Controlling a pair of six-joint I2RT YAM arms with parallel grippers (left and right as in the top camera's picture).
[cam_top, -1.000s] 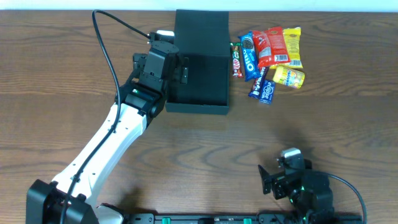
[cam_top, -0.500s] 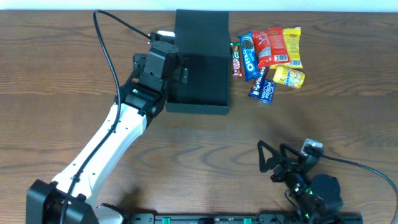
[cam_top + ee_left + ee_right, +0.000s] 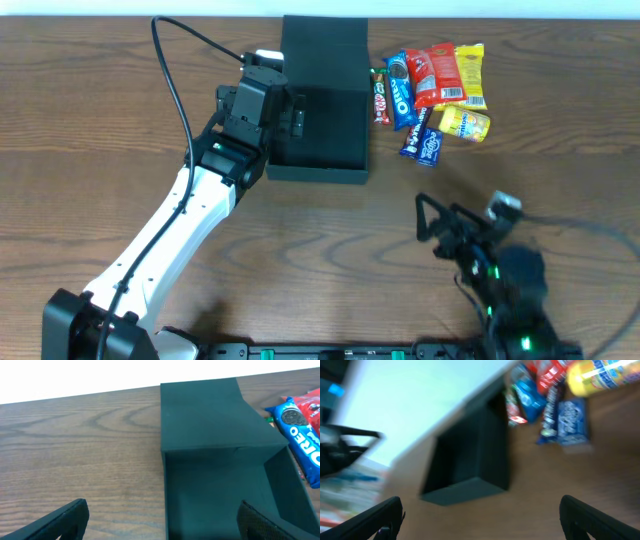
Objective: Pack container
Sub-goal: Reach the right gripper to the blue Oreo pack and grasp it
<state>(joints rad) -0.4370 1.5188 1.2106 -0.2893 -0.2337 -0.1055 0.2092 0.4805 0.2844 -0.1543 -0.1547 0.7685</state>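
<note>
Your right tool (image 3: 432,222), fingers apart, has lifted off the tabletop's (image 3: 90,130) near edge and swung toward the snack packets (image 3: 435,95). The container (image 3: 322,120) sits open at the far edge, empty. The left tool (image 3: 285,112), spread, straddles its left wall. Packing not begun.

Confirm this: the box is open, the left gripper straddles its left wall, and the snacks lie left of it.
Wrong on the snacks: they lie right of the box, as the overhead view shows. The box is open and the left gripper straddles its left wall.
</note>
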